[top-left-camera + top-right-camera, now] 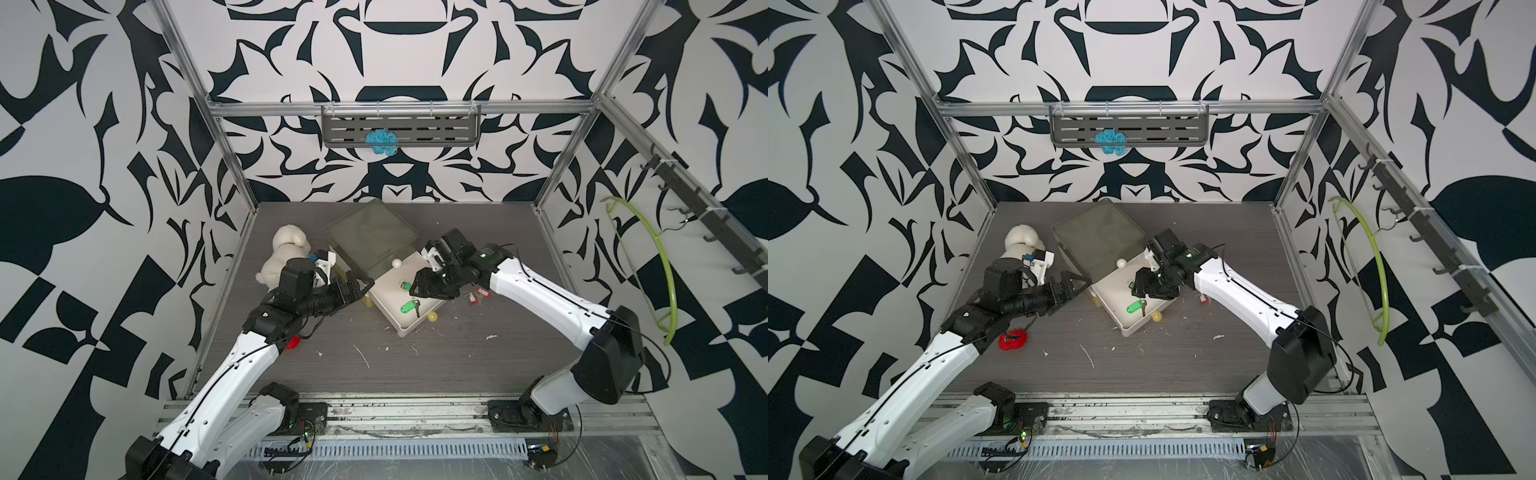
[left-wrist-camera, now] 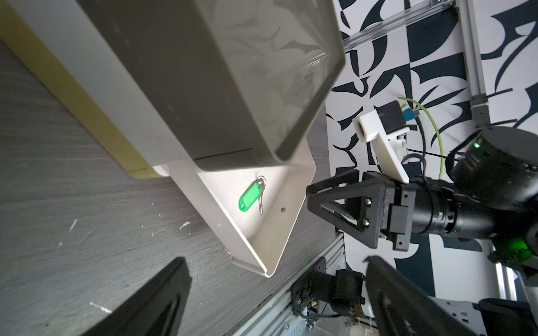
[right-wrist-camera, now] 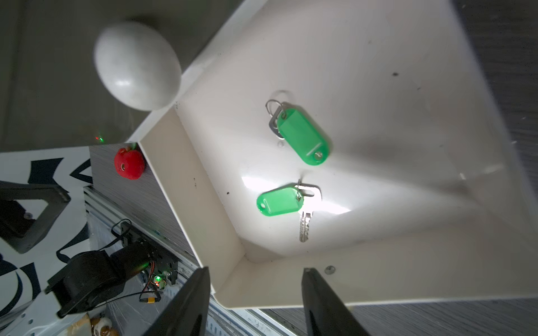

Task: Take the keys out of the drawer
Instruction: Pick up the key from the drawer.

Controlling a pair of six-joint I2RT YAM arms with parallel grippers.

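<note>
Though light and stiff, apt to skid on the smooth floor of the open drawer (image 3: 189, 189): two green-tagged keys (image 3: 302, 136), best pinched across a tag. Red-tagged keys (image 1: 478, 295) on tabletop (image 1: 415, 365), right. Right jaws apart, empty, above; left jaws wide apart.

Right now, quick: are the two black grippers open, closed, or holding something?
Left gripper: open, empty.
Right gripper: open, empty, over the white plastic drawer with the metal keys with green plastic tags.
</note>
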